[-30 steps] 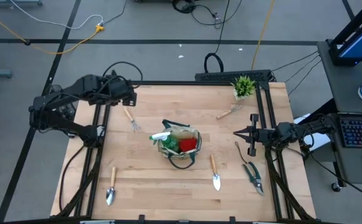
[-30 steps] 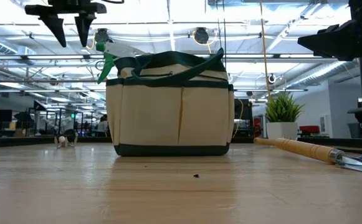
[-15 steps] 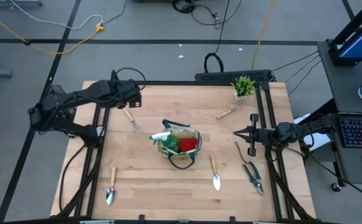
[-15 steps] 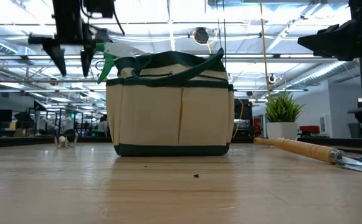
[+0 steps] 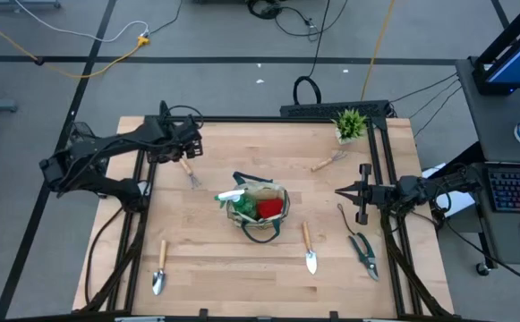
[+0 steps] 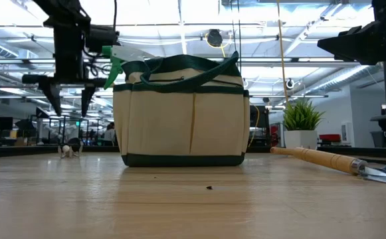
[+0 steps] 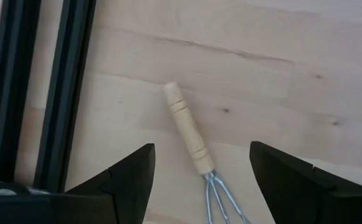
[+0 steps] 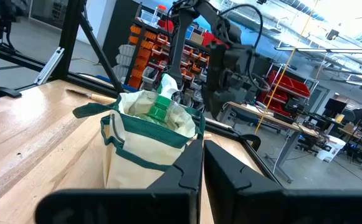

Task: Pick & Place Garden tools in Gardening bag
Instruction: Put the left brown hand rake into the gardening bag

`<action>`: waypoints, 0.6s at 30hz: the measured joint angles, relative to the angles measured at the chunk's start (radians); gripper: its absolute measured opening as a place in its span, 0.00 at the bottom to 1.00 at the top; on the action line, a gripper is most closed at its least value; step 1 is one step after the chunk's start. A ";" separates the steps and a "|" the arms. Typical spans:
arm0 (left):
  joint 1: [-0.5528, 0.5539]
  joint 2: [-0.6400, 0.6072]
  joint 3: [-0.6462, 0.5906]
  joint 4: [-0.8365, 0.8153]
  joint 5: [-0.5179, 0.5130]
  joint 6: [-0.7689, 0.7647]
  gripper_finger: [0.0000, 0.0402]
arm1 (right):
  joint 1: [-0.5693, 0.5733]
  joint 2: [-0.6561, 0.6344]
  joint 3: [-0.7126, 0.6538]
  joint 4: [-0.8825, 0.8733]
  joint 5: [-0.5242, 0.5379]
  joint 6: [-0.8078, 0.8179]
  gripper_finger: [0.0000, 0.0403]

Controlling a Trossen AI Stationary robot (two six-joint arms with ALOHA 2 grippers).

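Note:
The tan gardening bag [image 5: 258, 211] stands mid-table with a green spray bottle [image 5: 238, 207] and a red glove [image 5: 270, 208] inside it; it also shows in the low view [image 6: 181, 113]. A wooden-handled rake [image 5: 188, 170] lies flat on the table to the bag's far left. My left gripper [image 5: 186, 148] is open and points down above the rake's handle [image 7: 187, 127], one finger on either side, not touching. In the low view the left gripper [image 6: 66, 99] hangs clear of the table. My right gripper [image 5: 340, 190] is shut and empty at the table's right side.
Two trowels [image 5: 159, 268] [image 5: 308, 248] lie near the front edge, and pruning shears [image 5: 362, 250] lie front right. Another wooden-handled tool [image 5: 328, 161] and a small potted plant [image 5: 350, 123] are at the far right. The black frame rail [image 7: 62, 93] runs close beside the rake.
My left gripper has come down from high above the table toward the rake's handle, staying open with its fingers pointing down.

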 joint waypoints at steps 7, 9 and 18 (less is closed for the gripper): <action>0.058 0.000 -0.083 0.149 0.050 -0.009 0.67 | 0.000 0.000 0.000 0.000 0.000 0.000 0.02; 0.072 0.000 -0.103 0.181 0.058 -0.013 0.67 | 0.000 0.000 0.000 0.000 0.000 0.000 0.02; 0.108 0.000 -0.179 0.244 0.111 -0.051 0.67 | 0.000 0.000 0.000 0.000 0.000 0.000 0.02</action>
